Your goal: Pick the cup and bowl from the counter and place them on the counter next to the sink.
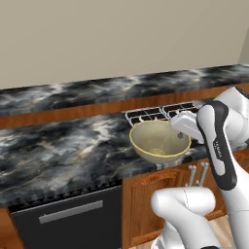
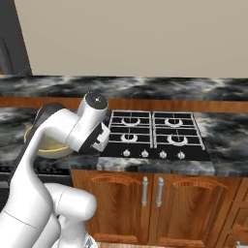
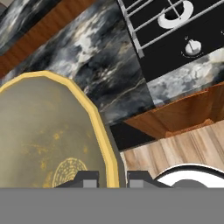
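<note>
Jaws pinched on the rim of the bowl [image 1: 158, 141], one tip inside, one outside. Looks lifted just above the counter [image 1: 63, 151], next to the stove [image 2: 155, 135], maybe. Hard, smooth, wide; likely tips easily. Best held by the rim.

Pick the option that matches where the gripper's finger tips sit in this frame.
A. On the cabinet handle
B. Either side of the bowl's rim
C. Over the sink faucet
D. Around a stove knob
B. In the hand view the gripper has one dark tip inside and one outside the bowl's yellow rim, beside the stovetop.
</note>
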